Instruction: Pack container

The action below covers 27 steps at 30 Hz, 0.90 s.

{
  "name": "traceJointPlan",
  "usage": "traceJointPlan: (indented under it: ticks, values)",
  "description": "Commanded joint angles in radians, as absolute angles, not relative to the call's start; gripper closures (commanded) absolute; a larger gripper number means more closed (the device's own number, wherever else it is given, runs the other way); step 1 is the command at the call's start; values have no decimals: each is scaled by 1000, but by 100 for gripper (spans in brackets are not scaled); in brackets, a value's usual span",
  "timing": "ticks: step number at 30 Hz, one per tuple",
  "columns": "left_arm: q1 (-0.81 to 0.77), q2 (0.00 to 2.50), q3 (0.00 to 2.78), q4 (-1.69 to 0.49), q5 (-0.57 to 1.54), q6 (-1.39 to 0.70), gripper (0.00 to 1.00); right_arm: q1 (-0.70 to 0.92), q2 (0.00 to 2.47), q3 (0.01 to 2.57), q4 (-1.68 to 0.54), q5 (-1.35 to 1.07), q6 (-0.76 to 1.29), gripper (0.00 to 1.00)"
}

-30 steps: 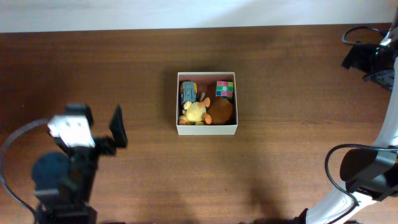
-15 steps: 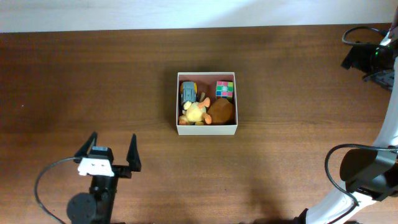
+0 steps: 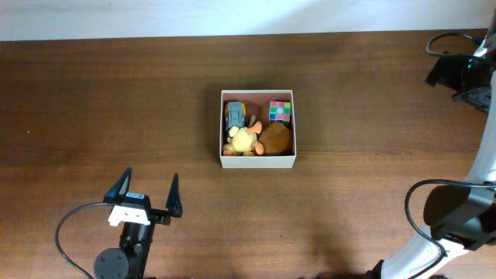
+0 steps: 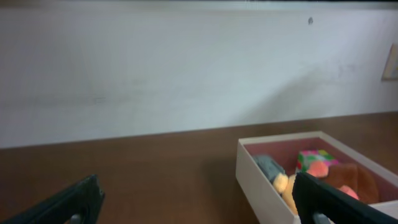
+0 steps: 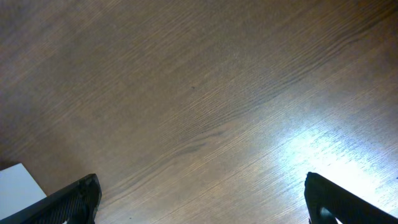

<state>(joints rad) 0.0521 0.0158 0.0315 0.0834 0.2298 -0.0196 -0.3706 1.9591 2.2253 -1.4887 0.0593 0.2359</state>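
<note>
The container [image 3: 258, 162], a square white box with a pink-brown inside, sits mid-table. It holds a yellow plush toy [image 3: 242, 139], a brown round toy [image 3: 276, 138], a coloured cube [image 3: 280, 111] and a grey-blue toy [image 3: 234, 115]. My left gripper [image 3: 147, 194] stands open and empty near the front left, well apart from the box, facing the white wall. In the left wrist view the box and its toys show at the lower right. My right gripper [image 5: 199, 199] is open over bare wood, holding nothing.
The right arm [image 3: 457, 74] reaches up along the table's right edge to the far right corner, with cables beside it. A white wall [image 4: 186, 74] runs behind the table's far edge. A white corner [image 5: 18, 183] shows at the right wrist view's lower left.
My left arm has drawn back from the left middle toward the front edge and faces the white wall, gripper staying open. The right arm and the box have not moved.
</note>
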Motion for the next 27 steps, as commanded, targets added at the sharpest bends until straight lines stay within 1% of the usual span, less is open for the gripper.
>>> traceJointPlan:
  ticks: [1, 6, 27]
  values:
    - [55, 5, 9, 26, 243, -7, 1, -374, 1961, 2226, -1488, 60, 245, 1]
    - [55, 5, 9, -64, 237, -7, 1, -374, 1961, 2226, -1488, 60, 245, 1]
    - [55, 5, 9, -61, 240, -7, 1, -374, 1961, 2226, -1488, 61, 245, 1]
